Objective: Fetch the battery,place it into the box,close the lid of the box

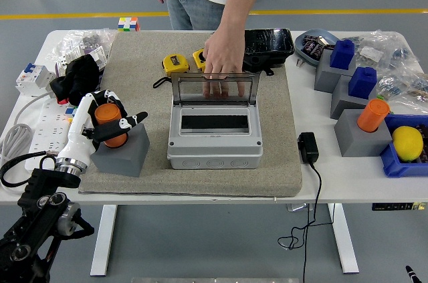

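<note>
Battery [110, 124], the orange cylinder, is wrapped in the left hand [107, 122], fingers curled round its sides, long axis near upright with a slight tilt. It sits at the top of the grey block [120, 152], and whether it has cleared its socket I can't tell from this head view. Only a fingertip of the right hand is showing, so the left does the work.

From the hand, the box [214, 137] lies at about three o'clock, near but with open mat [147, 96] between. Its dark opening faces up, and the clear lid [215, 89] stands raised at the far edge, at twelve o'clock from the opening. A person's hand [224, 55] is behind that lid, seemingly steadying it.

In my judgement, the carry goes rightward over the box's near-left wall; that rim is the one thing in the way. Yellow tape measures [184, 62] lie at one o'clock, well clear. Another orange cylinder [372, 114] stands far off to the right.
</note>
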Controlling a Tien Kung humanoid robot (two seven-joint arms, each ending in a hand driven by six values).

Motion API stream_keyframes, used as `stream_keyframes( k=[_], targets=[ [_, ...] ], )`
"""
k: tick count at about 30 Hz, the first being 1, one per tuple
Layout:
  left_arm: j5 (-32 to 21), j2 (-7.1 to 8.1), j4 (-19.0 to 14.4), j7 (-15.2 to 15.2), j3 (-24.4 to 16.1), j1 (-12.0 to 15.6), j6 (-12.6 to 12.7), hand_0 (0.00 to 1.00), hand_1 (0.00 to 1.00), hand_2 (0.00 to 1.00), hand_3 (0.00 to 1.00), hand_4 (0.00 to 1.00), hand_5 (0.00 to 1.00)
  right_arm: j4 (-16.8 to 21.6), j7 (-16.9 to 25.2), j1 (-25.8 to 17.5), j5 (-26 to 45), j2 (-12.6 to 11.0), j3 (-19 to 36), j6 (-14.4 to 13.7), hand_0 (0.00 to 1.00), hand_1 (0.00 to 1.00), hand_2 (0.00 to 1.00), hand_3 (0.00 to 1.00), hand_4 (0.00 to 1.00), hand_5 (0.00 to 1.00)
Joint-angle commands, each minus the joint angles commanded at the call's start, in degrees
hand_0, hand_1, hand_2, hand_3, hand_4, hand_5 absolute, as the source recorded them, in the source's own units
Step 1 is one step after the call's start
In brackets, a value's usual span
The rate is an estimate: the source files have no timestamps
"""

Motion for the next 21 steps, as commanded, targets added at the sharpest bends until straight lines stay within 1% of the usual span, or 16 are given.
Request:
stream_keyframes(
  k=[6, 10, 13, 14, 15, 17, 18, 21],
  targets=[
    [-0.13, 0.24, -1.58, 0.14, -0.06, -0.57, 0.51, 0.068, 0.008, 0.056, 0.052, 0.998, 0.002, 0.0, -0.07, 0.06, -0.31, 0.0, 0.43, 0.0, 0.791, 0.748, 0.747, 0.795, 0.998, 0.998],
    [0.59, 0.57, -3.51, 0.18, -0.06, -1.06, 1.66, 0.068, 0.007, 0.054, 0.049, 0.998, 0.002, 0.0, -0.03, 0.1, -0.35, 0.01, 0.55, -0.01, 0.79, 0.748, 0.747, 0.796, 0.998, 0.998],
    [3.38, 1.05, -5.97, 0.05, 0.34, -1.31, 3.86, 0.068, 0.007, 0.054, 0.049, 0.998, 0.002, 0.0, -0.01, 0.14, -0.45, -0.01, 0.72, -0.02, 0.79, 0.748, 0.747, 0.796, 0.998, 0.998],
    [3.95, 1.21, -6.53, -0.05, 0.52, -1.42, 4.61, 0.048, 0.002, 0.039, 0.02, 0.998, 0.002, 0.0, -0.02, 0.16, -0.49, -0.01, 0.78, -0.02, 0.791, 0.748, 0.747, 0.796, 0.998, 0.998],
    [4.95, 1.46, -7.24, -0.15, 0.78, -1.59, 5.55, 0.048, 0.002, 0.039, 0.02, 0.998, 0.002, 0.0, -0.03, 0.19, -0.54, -0.02, 0.84, -0.02, 0.791, 0.748, 0.747, 0.796, 0.998, 0.998],
    [7.18, 2.19, -8.98, -0.49, 1.64, -2.16, 8.19, 0.048, 0.002, 0.039, 0.02, 0.998, 0.002, 0.0, -0.04, 0.25, -0.61, -0.07, 0.91, -0.02, 0.791, 0.748, 0.747, 0.796, 0.998, 0.998],
    [7.52, 2.46, -9.58, -0.65, 2.02, -2.36, 9.06, 0.048, 0.002, 0.039, 0.02, 0.998, 0.002, 0.0, -0.06, 0.27, -0.69, -0.08, 0.99, -0.03, 0.791, 0.748, 0.747, 0.796, 0.998, 0.998],
    [10.77, 3.2, -11.81, -0.67, 3.18, -2.93, 12.2, 0.034, 0.002, 0.031, 0.006, 0.998, 0.021, 0.0, -0.07, 0.31, -0.77, -0.15, 1.07, -0.05, 0.791, 0.749, 0.747, 0.796, 0.998, 0.998]
  ],
)
